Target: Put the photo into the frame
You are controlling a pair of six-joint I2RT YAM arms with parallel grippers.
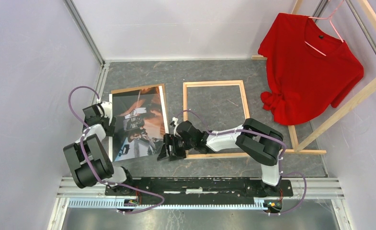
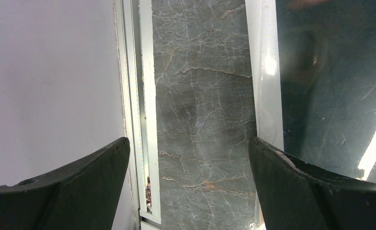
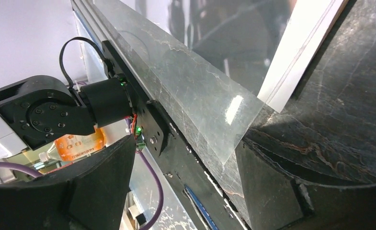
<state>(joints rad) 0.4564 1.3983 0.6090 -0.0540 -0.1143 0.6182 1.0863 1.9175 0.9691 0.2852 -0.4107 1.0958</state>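
The photo [image 1: 140, 122], dark with orange-red and white tones, lies face up left of centre on a brown sheet [image 1: 138, 88]. To its right the frame [image 1: 216, 84] lies flat as an empty light-wood rectangle. My left gripper [image 1: 110, 120] is open at the photo's left edge; in the left wrist view its fingers [image 2: 291, 191] straddle bare table beside the photo's white border [image 2: 267, 72]. My right gripper [image 1: 169, 148] is open at the photo's near right corner. Between its fingers [image 3: 272, 187], the corner of a clear sheet [image 3: 210, 110] reaches the right one, beside the photo's white border [image 3: 301, 48].
A red shirt [image 1: 308, 67] hangs on a bare-wood rack [image 1: 348, 108] at the back right, its base rail [image 1: 310, 151] beside the frame. Walls close in on the left and back. The black arm mount [image 1: 195, 184] runs along the near table edge.
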